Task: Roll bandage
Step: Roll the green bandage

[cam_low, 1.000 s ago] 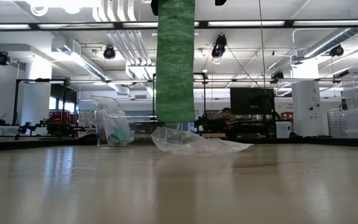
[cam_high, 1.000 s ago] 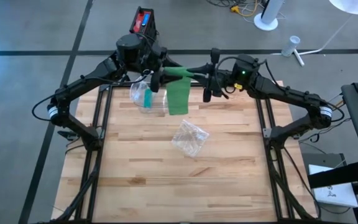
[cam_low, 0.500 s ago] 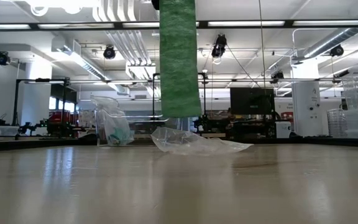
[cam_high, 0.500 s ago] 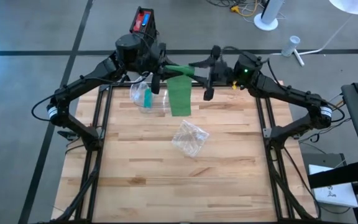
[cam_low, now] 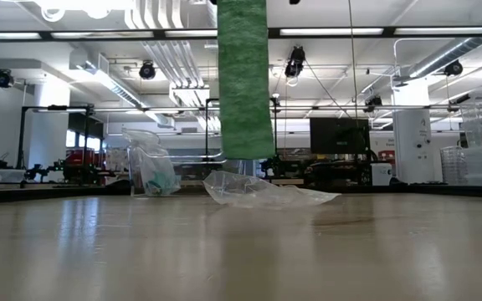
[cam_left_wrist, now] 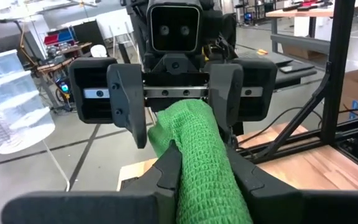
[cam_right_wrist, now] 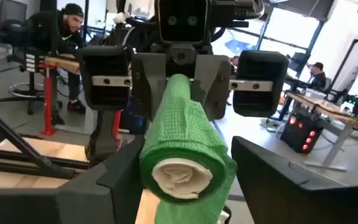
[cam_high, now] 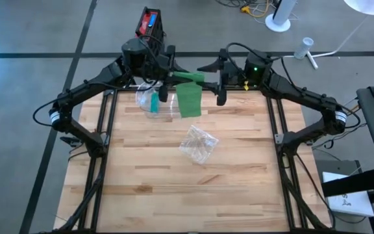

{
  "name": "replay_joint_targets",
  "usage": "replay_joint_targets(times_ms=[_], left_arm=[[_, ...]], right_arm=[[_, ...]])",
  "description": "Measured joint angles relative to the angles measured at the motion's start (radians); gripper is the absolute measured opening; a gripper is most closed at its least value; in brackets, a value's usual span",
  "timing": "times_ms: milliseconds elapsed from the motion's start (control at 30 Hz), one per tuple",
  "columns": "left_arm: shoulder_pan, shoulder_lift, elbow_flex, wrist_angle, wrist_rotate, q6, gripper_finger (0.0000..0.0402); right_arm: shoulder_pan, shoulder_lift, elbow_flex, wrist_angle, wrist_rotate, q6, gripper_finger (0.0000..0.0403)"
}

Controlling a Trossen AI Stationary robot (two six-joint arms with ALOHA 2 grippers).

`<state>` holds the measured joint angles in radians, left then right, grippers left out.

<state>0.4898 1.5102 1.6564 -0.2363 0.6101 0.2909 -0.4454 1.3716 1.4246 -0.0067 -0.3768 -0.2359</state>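
From my station I see a pale wooden desk (cam_high: pixel 174 182) of butcher-block planks, framed by black rails along both sides. A crumpled clear plastic wrapper (cam_high: pixel 198 143) lies on it near the middle. Toward the far edge, left of centre, a second clear plastic bag (cam_high: pixel 152 101) with something teal inside rests on the planks, well apart from the wrapper.

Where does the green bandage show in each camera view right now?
High view: green bandage hangs between both grippers at the table's far edge.
Low view: strip hanging top centre.
Left wrist view: roll pinched by left gripper.
Right wrist view: roll end between open right gripper.
Shared landmark: crumpled clear wrapper.
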Motion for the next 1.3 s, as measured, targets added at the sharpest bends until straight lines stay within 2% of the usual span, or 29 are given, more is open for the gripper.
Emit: replay_joint_targets(times_ms=[333,533,633,767,867,1000,1133,1300], left_arm=[[-0.012,0.003,-0.001,-0.006,-0.038,0.072,0.0053],[-0.016,0.003,-0.002,-0.013,-0.046,0.085,0.0054],[-0.017,0.0,-0.002,-0.019,-0.072,0.017,0.0111],[-0.007,-0.004,-0.003,-0.023,-0.053,-0.117,0.0224],[0.011,-0.004,-0.003,-0.023,0.016,-0.25,0.0301],[0.037,0.002,-0.003,-0.027,0.112,-0.398,0.0372],[0.056,0.004,-0.004,-0.033,0.113,-0.467,0.0388],[0.067,0.004,-0.004,-0.026,0.108,-0.473,0.0338]], right_arm=[[0.0,0.0,0.0,-0.026,-0.014,-0.005,0.0156],[0.0,0.003,0.001,-0.027,-0.022,-0.127,0.0079],[-0.001,0.003,0.001,-0.027,-0.013,-0.218,0.0035],[0.0,0.003,0.001,-0.018,0.01,-0.374,0.0033],[0.005,0.005,0.001,-0.018,0.043,-0.495,0.0033],[0.014,0.007,0.0,-0.01,0.048,-0.613,0.0033],[0.027,0.006,0.001,0.003,0.049,-0.698,0.0033],[0.029,0.006,0.0,0.007,0.062,-0.754,0.0033]])
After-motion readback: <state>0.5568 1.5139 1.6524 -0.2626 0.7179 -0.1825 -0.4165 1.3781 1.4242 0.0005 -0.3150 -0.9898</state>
